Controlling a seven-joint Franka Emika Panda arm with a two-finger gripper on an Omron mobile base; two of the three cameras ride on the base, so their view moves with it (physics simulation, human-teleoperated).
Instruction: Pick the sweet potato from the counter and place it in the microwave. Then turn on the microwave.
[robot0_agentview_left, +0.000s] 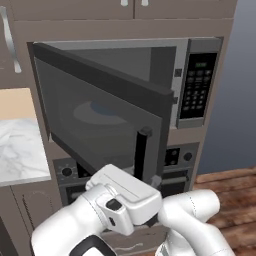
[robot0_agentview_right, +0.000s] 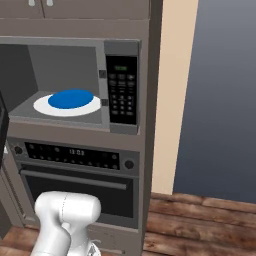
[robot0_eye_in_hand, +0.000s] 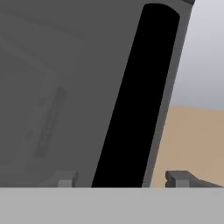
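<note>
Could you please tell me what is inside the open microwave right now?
Inside the grey-steel built-in microwave sits a white turntable carrying a round blue plate. No sweet potato shows on it; the cavity's left part is cut off in the right base view.

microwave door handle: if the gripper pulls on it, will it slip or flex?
Probably stiff: the door handle is a thick, straight black bar on the door. It looks smooth and rounded, so the gripper might slide along it. The door, already partly open, should swing on its left hinge rather than tip.
</note>
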